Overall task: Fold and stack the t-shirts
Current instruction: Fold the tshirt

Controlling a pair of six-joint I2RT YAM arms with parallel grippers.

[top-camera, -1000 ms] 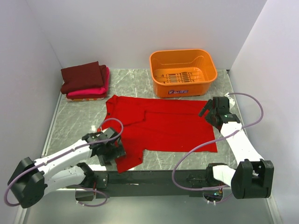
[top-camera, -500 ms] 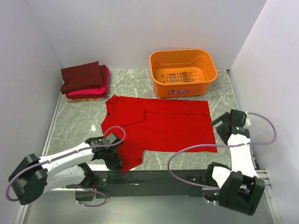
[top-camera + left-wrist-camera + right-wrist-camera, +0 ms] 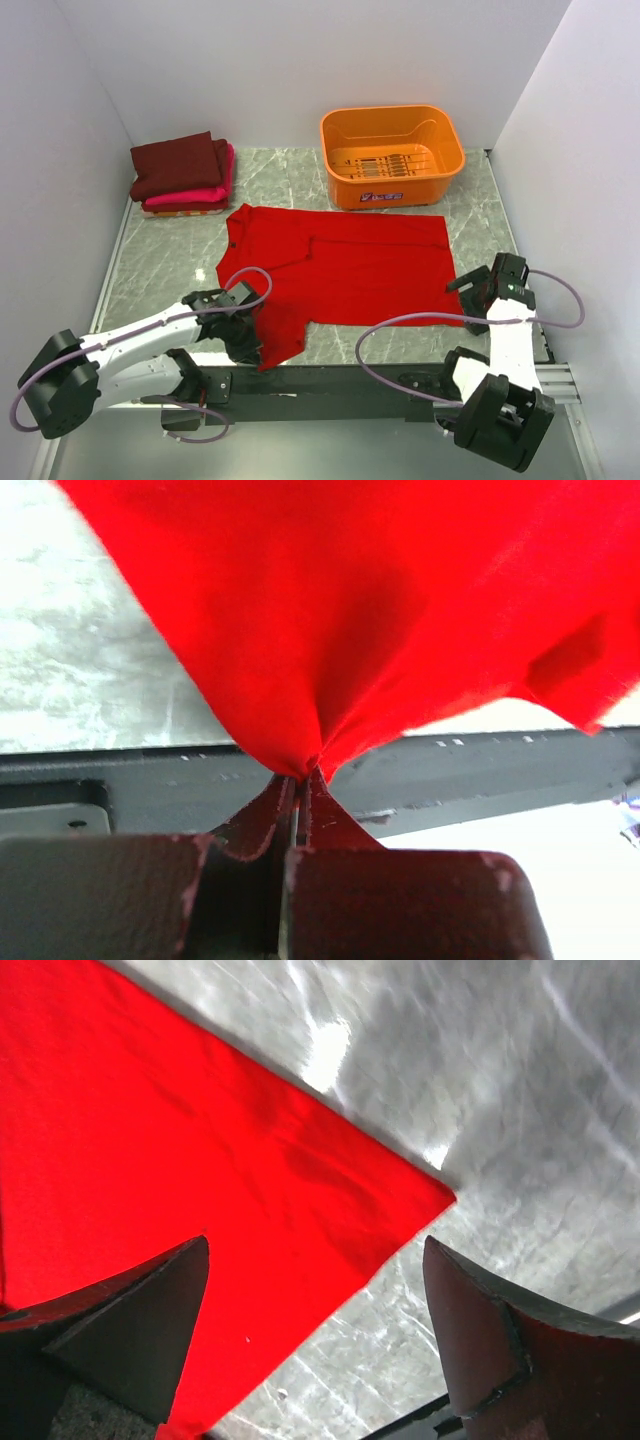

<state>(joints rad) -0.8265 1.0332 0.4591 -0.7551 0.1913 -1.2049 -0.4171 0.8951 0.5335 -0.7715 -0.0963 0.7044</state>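
A bright red t-shirt (image 3: 340, 270) lies spread flat on the marble table. My left gripper (image 3: 257, 345) is at its near left part, by the front edge. In the left wrist view this gripper (image 3: 297, 780) is shut on a bunched fold of the red t-shirt (image 3: 380, 610). My right gripper (image 3: 468, 302) hovers open over the shirt's near right corner. In the right wrist view the wide-apart jaws of this gripper (image 3: 315, 1250) frame that corner of the red t-shirt (image 3: 200, 1160), holding nothing. A folded maroon t-shirt (image 3: 178, 163) lies on a folded hot pink one (image 3: 205, 193) at the back left.
An orange plastic basket (image 3: 392, 155) stands at the back, just beyond the red shirt. White walls close in the left, back and right. A dark rail (image 3: 340, 378) runs along the table's near edge, with both arm bases on it.
My left gripper has shut on the red shirt's near left edge. My right arm has swung from the shirt's far right side down to its near right corner, staying open.
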